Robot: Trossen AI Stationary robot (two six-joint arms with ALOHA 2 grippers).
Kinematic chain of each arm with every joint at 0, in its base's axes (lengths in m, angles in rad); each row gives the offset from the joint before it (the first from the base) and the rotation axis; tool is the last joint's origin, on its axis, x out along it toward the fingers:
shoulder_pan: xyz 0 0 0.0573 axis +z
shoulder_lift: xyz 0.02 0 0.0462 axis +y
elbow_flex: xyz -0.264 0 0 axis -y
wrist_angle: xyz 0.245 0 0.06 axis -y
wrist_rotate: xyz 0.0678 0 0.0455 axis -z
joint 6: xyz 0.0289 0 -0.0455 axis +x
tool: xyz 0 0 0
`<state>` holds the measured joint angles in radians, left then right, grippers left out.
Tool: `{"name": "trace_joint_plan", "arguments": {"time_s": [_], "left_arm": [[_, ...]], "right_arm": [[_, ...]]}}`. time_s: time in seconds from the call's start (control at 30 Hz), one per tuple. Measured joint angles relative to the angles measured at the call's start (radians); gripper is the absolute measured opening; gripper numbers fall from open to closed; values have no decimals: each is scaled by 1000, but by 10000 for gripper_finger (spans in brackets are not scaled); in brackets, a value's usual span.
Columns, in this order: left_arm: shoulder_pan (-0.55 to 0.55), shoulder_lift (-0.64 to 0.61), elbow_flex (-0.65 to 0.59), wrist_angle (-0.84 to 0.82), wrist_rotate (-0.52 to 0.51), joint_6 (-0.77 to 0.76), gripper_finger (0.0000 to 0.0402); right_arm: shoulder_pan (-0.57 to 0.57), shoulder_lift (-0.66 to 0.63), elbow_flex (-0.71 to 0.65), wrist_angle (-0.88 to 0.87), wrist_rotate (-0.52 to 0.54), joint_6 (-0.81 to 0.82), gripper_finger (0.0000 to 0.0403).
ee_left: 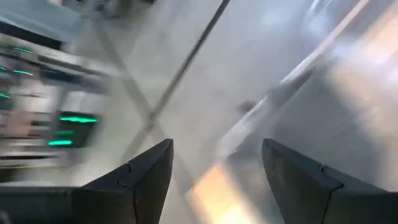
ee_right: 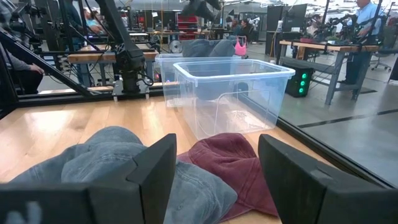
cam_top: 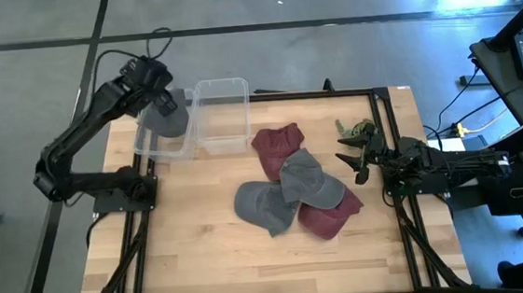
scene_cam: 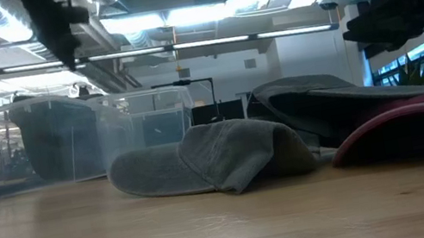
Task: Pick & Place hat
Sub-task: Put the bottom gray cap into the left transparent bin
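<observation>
We see a grey hat resting in the left clear bin just below our left gripper's parted, empty fingers, while our right gripper waits, spread wide, beside the hat pile.

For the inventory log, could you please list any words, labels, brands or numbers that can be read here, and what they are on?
None can be read.
The grey caps and maroon caps show no legible logo.
The clear bins carry no visible label.
Green lights on a dark box in the room are not text.
</observation>
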<state>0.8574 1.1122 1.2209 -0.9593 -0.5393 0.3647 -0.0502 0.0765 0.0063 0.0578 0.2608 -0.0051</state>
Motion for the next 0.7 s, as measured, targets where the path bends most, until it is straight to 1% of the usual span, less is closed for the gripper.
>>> {"name": "trace_joint_plan", "arguments": {"time_s": [0.03, 0.13, 0.23, 0.27, 0.33, 0.4, 0.57, 0.7], "left_arm": [[0, -14, 0, -1, 83, -32, 242], [0, -54, -5, 2, 383, -79, 242], [-20, -88, -30, 54, 677, -124, 242], [-34, -99, -46, 83, 754, -137, 242], [-76, -128, -94, 180, 865, -153, 242], [-130, -154, -156, 293, 913, -178, 242], [-285, -214, -299, 551, 914, -247, 242], [-430, -227, -363, 642, 919, -250, 242]], "right_arm": [[0, 0, 0, 0, 0, 0, 226], [0, 0, 0, 0, 0, 0, 226], [0, 0, 0, 0, 0, 0, 226], [0, 0, 0, 0, 0, 0, 226], [0, 0, 0, 0, 0, 0, 226], [0, 0, 0, 0, 0, 0, 226], [0, 0, 0, 0, -3, 11, 226], [0, 0, 0, 0, -3, 28, 226]]}}
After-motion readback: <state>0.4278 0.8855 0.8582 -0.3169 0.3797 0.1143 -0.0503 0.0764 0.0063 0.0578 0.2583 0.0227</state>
